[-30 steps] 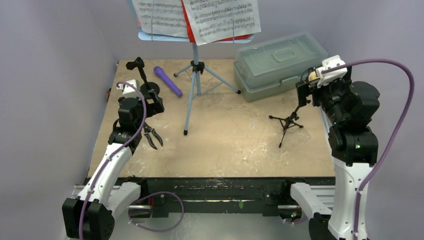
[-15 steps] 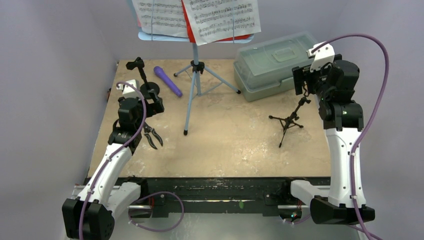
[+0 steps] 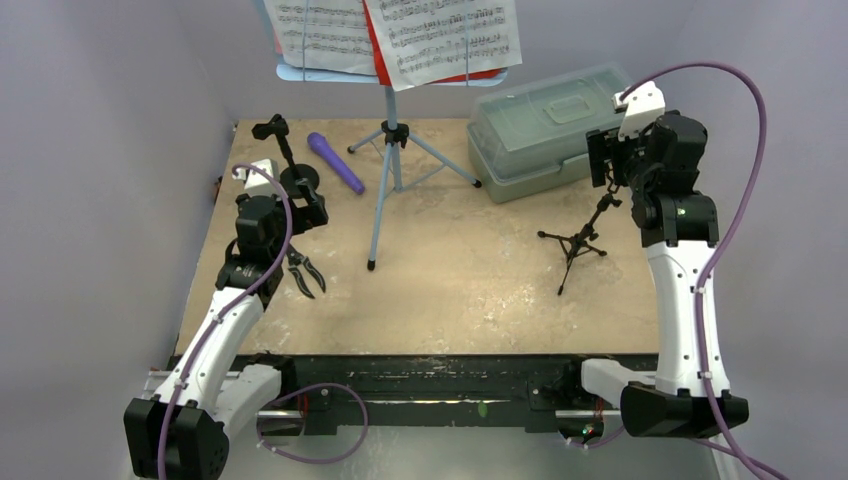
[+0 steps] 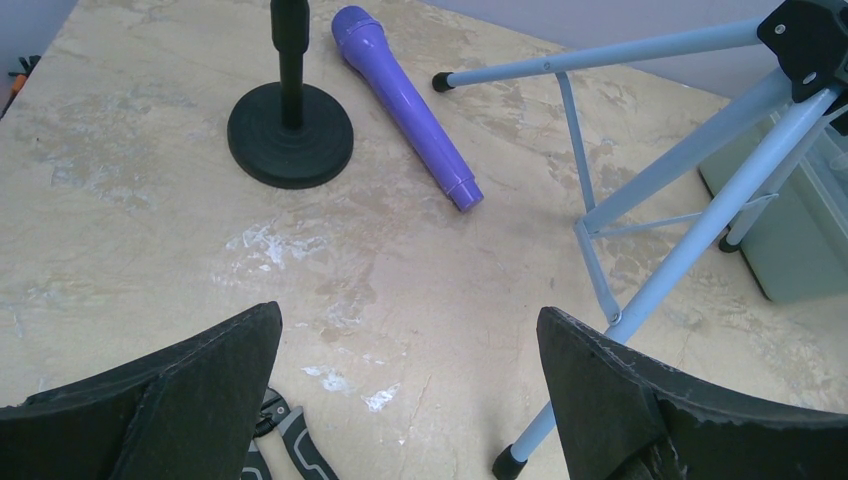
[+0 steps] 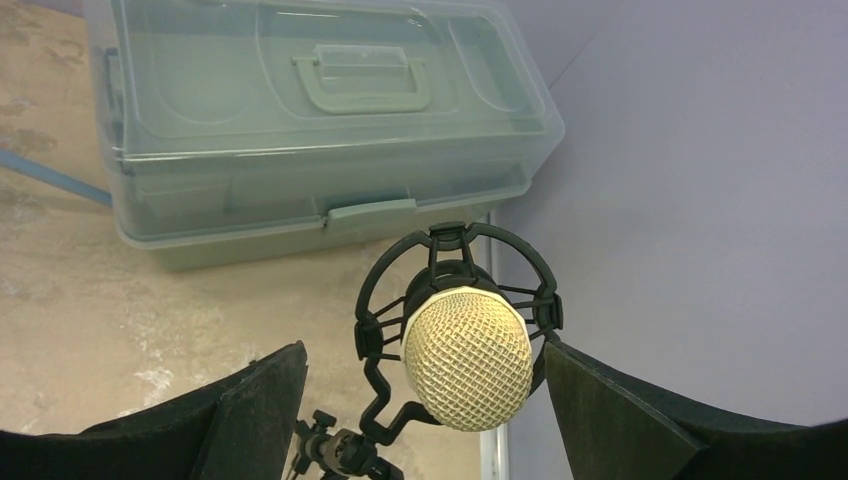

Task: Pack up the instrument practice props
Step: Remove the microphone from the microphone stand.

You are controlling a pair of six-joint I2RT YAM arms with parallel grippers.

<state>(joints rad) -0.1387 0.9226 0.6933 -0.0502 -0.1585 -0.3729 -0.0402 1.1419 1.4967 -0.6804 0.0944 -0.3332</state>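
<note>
A tan microphone (image 5: 467,358) sits in the ring (image 5: 455,265) of the black tripod holder (image 3: 577,245). My right gripper (image 5: 422,350) is open, one finger on each side of the mic head, with gaps showing on both sides; from above it hangs at the holder's top (image 3: 605,165). My left gripper (image 4: 408,312) is open with nothing in it, well above the table at the left (image 3: 312,208). Beyond it lie a purple microphone (image 4: 405,105) and a round-base holder (image 4: 290,120). The pale-blue music rack (image 3: 390,150) stands mid-table, carrying sheet-music pages (image 3: 440,35).
A translucent grey-green lidded box (image 3: 555,125) stands shut at the back right, just behind the tripod holder. Black pliers (image 3: 305,275) lie on the table under my left gripper. A rack leg (image 4: 680,170) runs close to the left gripper's right finger. Walls enclose the table.
My right arm has swung left and away from me, bringing its open gripper around the tan mic head. The left arm has not moved.
</note>
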